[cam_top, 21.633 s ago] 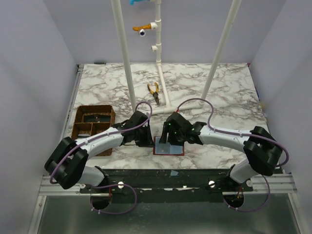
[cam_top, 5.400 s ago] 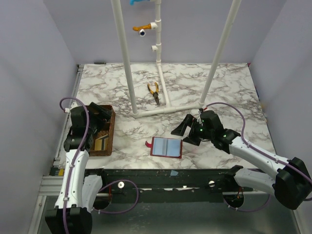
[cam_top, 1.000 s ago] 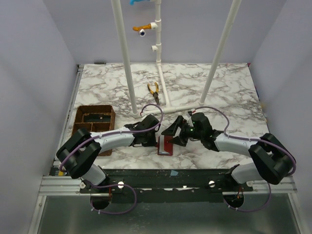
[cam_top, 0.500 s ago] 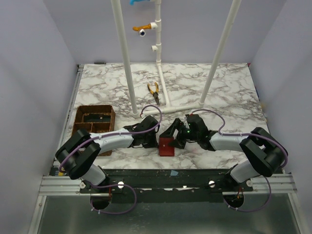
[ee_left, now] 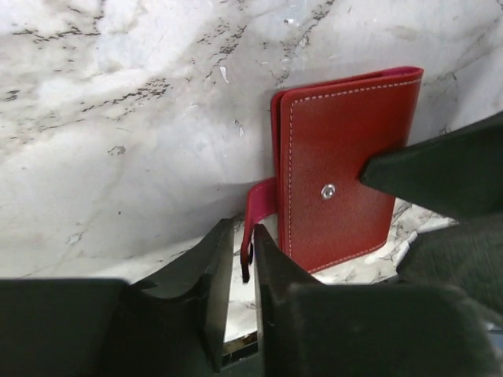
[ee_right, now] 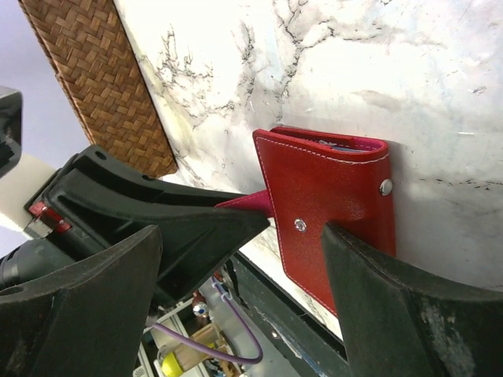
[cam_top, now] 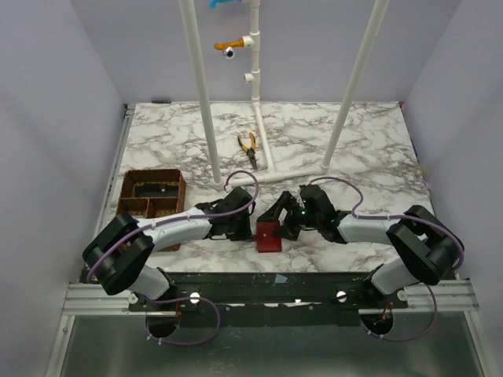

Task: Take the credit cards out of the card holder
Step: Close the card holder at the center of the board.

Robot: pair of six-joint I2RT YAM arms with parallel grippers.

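The red card holder (cam_top: 268,236) lies folded shut on the marble table near the front edge. It also shows in the left wrist view (ee_left: 346,173) and the right wrist view (ee_right: 330,188). No cards show. My left gripper (cam_top: 250,228) (ee_left: 244,243) is at its left side, shut on its pink-red snap strap (ee_left: 259,206). My right gripper (cam_top: 284,223) (ee_right: 242,232) is open wide over the holder, with one finger (ee_right: 409,314) resting on the red cover beside the snap stud.
A brown woven compartment tray (cam_top: 149,196) (ee_right: 86,71) stands at the left. Yellow-handled pliers (cam_top: 249,147) lie farther back by the white pipe frame (cam_top: 259,177). The table's front edge and black rail are just below the holder.
The holder lay open 5.4 s ago, stood half folded 1 s ago, and now lies closed flat. Both grippers have stayed on it over the last half second.
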